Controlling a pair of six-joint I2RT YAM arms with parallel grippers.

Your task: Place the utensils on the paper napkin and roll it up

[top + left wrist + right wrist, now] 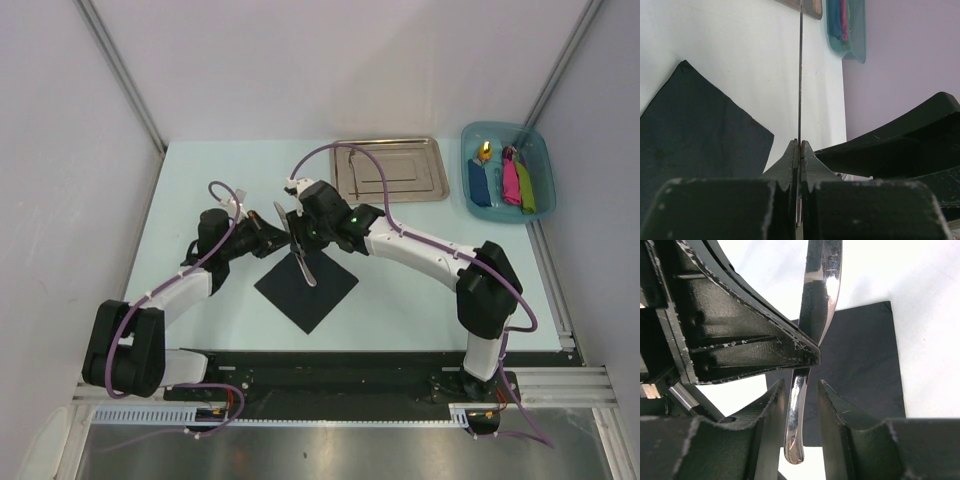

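Observation:
The black paper napkin (308, 292) lies flat on the table, one corner pointing at the arms; it also shows in the left wrist view (695, 135) and the right wrist view (865, 365). My left gripper (281, 234) (799, 145) is shut on a shiny utensil (801, 75) (820, 285), seen edge-on. My right gripper (298, 228) (800, 385) is open, its jaws on either side of that utensil's handle end (794, 440). A silvery utensil part (305, 268) shows over the napkin's top corner; I cannot tell whether it rests on the napkin.
A steel tray (390, 168) sits at the back. A teal bin (507, 170) with blue, pink and green items stands at the back right. The right arm (900, 145) crowds the left gripper's side. Walls close the table at left, back and right.

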